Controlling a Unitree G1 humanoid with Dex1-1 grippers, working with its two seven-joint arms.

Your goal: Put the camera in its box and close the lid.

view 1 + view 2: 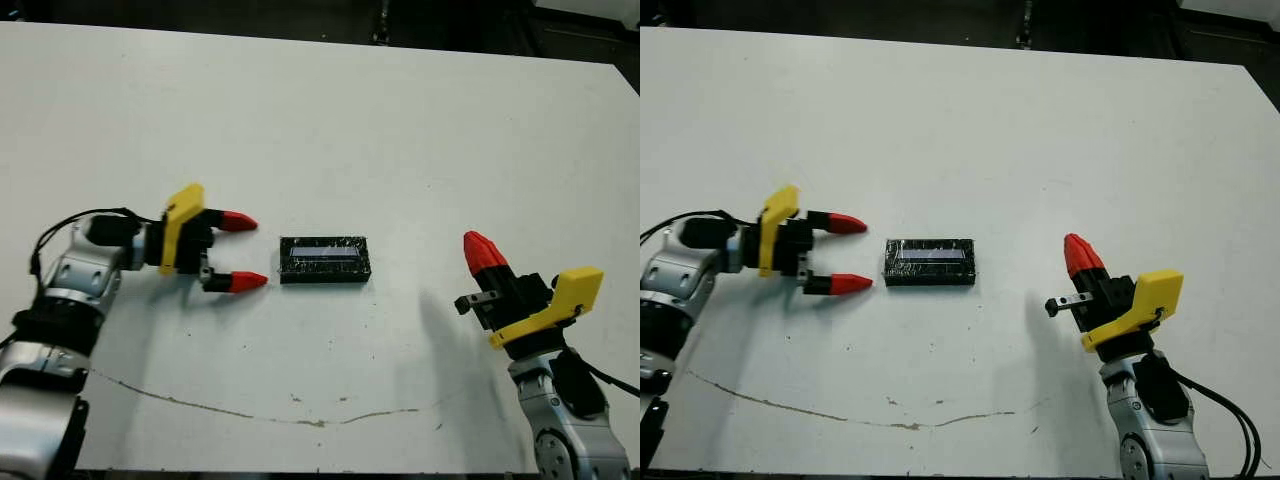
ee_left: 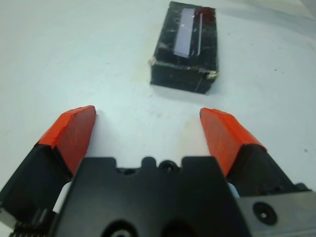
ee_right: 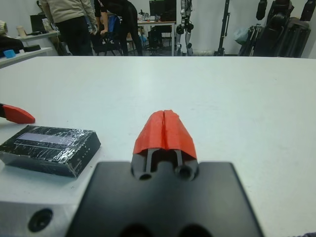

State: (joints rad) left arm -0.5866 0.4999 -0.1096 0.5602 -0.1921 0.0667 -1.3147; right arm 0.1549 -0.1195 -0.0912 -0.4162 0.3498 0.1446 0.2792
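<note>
Left gripper (image 1: 243,251) released, near the foil-speckled lid (image 1: 324,259) with its pale strip; right gripper (image 3: 165,129) clenched empty. Right wrist view alone shows people (image 3: 74,22) beyond.

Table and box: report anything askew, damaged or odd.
The lid sits squarely on the box, nothing spilled. Only oddity: a thin brownish streak across the table's near edge. The left gripper is open, the right gripper shut.

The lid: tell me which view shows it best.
The left wrist view: the lid fills more of the picture there, with its pale strip, foil speckles and near end plain. The eye views show it small from above, between the two grippers. The right wrist view shows it low and oblique at the picture's edge.
</note>
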